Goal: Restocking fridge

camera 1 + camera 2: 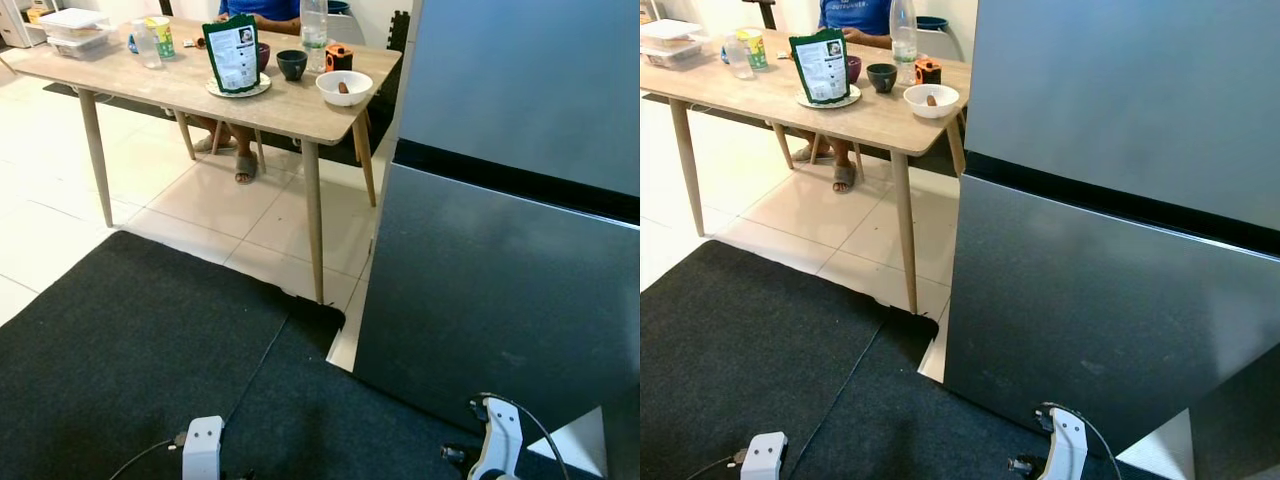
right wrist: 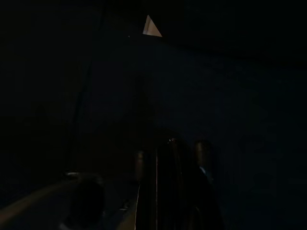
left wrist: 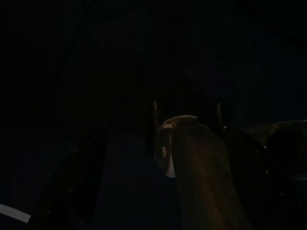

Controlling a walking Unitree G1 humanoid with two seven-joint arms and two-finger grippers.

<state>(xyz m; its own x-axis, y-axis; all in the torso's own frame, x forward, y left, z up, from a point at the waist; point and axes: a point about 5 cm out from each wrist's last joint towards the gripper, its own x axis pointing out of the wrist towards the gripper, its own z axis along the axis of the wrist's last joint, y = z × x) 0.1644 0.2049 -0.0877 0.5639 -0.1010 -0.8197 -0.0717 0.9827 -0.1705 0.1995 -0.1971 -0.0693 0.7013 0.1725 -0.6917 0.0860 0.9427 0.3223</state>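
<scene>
I face the shut fridge (image 1: 520, 230) with both arms hanging, gripper states I cannot tell; next I must fetch groceries from the table (image 1: 120, 75) corner.

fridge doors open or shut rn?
Shut. Both grey doors of the fridge sit flush, with just the dark seam between upper and lower door showing; no interior visible. Both arms hang idle.

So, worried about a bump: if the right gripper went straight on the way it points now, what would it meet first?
Probably the black mat on the floor: the right arm hangs low beside the grey fridge. Its wrist view is too dark to be sure.
</scene>
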